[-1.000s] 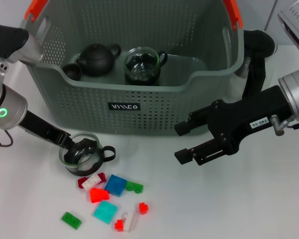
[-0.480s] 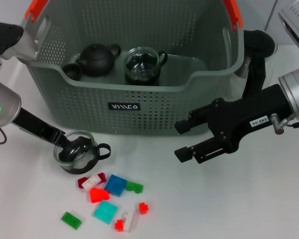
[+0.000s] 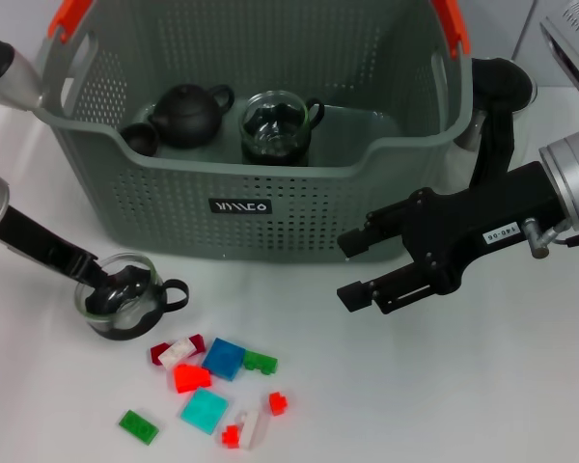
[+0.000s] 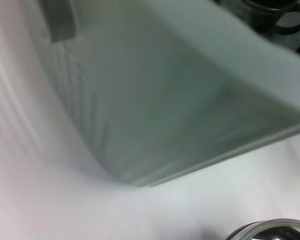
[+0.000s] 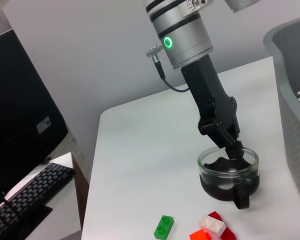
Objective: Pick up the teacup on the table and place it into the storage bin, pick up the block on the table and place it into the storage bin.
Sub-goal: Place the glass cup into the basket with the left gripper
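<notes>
A glass teacup (image 3: 122, 295) with a black handle and dark inside is in front of the storage bin's (image 3: 241, 160) left corner. My left gripper (image 3: 95, 277) is shut on its rim, which the right wrist view shows with the fingers (image 5: 233, 145) clamped over the teacup's (image 5: 229, 174) edge. I cannot tell whether the cup touches the table. Several small blocks (image 3: 222, 359) in red, blue, green, teal and white lie just right of the cup. My right gripper (image 3: 352, 270) hangs open in front of the bin's right side, holding nothing.
Inside the bin sit a black teapot (image 3: 188, 114), a small black cup (image 3: 140, 138) and another glass cup (image 3: 275, 125). The bin's perforated wall (image 4: 165, 100) fills the left wrist view. A green block (image 5: 163, 227) lies near the table's front edge.
My left gripper has carried the teacup leftward, away from the blocks. The right arm has not moved.
</notes>
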